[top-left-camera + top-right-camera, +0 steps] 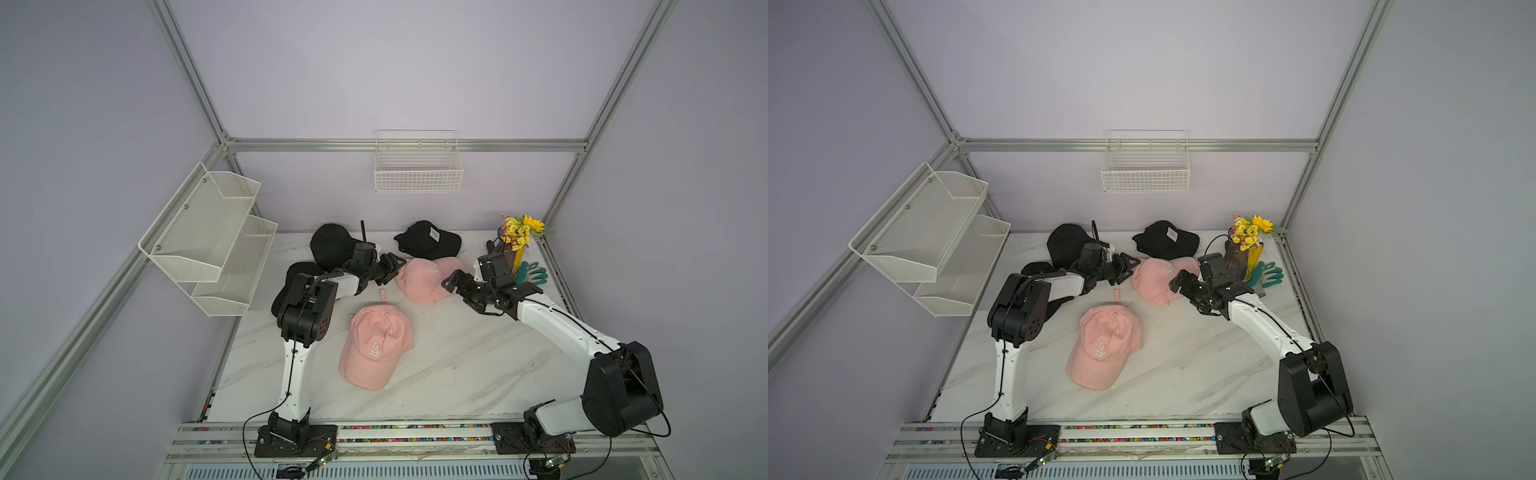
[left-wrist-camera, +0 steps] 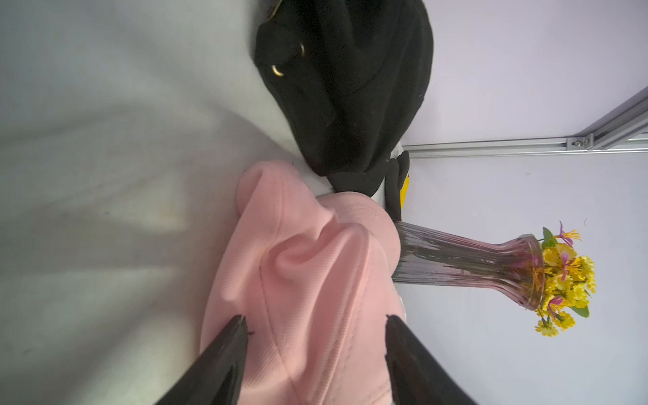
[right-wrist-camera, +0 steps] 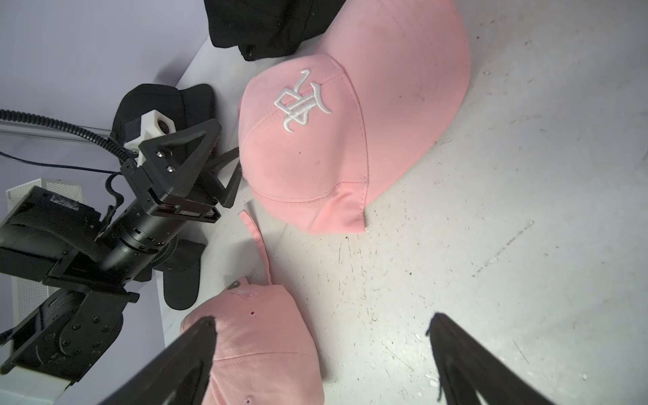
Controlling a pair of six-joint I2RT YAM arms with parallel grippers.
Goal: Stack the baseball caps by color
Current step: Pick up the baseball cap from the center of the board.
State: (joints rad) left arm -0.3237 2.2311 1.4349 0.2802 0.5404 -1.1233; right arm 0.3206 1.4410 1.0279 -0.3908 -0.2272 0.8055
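Near pink cap [image 1: 376, 345] flat at six o'clock, a likely stack base. Straddles the rear of the far pink cap [image 1: 424, 280] at one o'clock with left gripper [image 1: 394, 266], fingers [image 2: 228, 350] part-spread, likely to pinch; holds right gripper [image 1: 453, 281] wide, empty, just beside it. Black caps [image 1: 428, 241] hemming twelve, vase [image 1: 505, 251] two; open marble [image 1: 478, 365] toward five.

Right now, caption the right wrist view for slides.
Past open right fingers: one pink cap, left fingers at the logo-fronted pink cap.

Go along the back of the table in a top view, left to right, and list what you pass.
mesh shelf → plain black cap → black cap with white tag → yellow flowers
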